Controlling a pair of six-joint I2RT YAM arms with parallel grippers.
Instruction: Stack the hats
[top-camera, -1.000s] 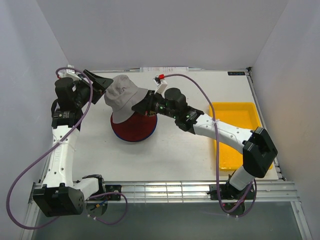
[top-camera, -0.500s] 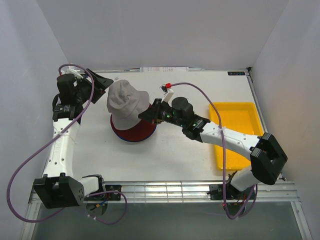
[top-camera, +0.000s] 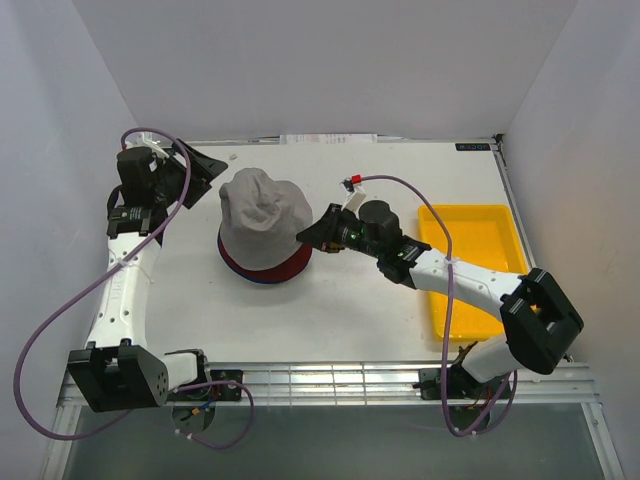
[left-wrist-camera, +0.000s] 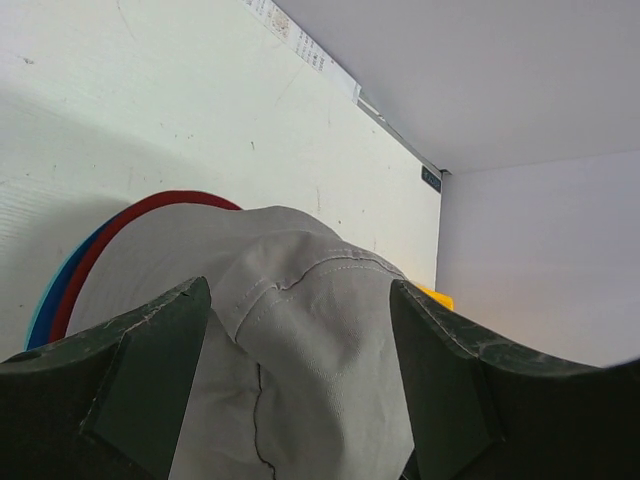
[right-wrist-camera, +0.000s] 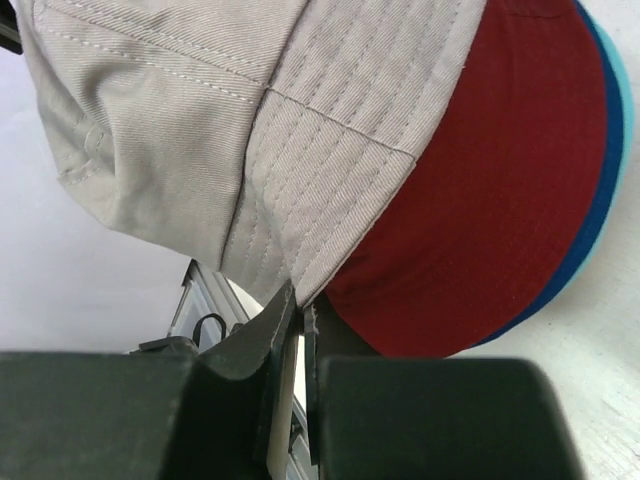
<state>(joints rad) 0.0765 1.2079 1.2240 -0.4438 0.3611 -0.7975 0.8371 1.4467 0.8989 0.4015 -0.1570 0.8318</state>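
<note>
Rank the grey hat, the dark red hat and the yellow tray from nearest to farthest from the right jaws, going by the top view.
1. grey hat: touching, its right brim pinched in the right gripper, whose jaws are shut.
2. dark red hat: directly under the grey one, brim showing just below the jaws.
3. yellow tray: far right of the table, well apart.
</note>
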